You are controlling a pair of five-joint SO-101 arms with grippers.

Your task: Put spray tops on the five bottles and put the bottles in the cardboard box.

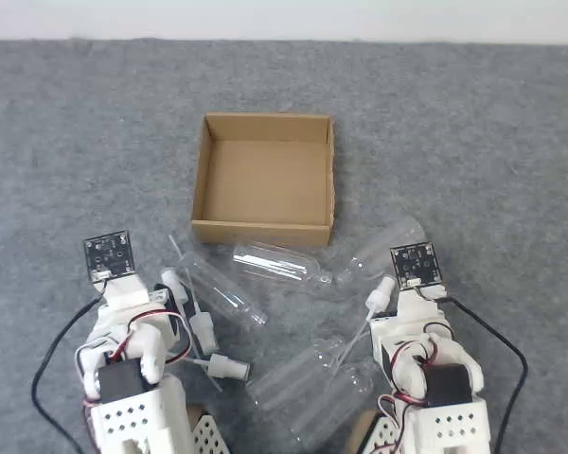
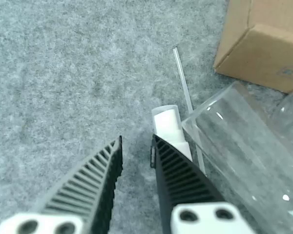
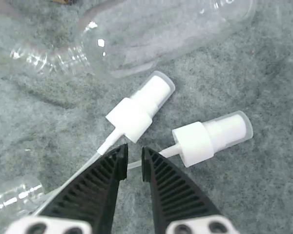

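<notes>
Left pincer [image 2: 136, 142]: narrow gap, holding nothing; a spray top [image 2: 167, 123] lies just beside one finger. Right pincer [image 3: 133, 152]: shut, two spray tops [image 3: 136, 113] near its tips. Bottles [image 1: 275, 265] lie on the counter [image 1: 473, 142], at 6 o'clock from the cardboard box [image 1: 261, 232].
</notes>
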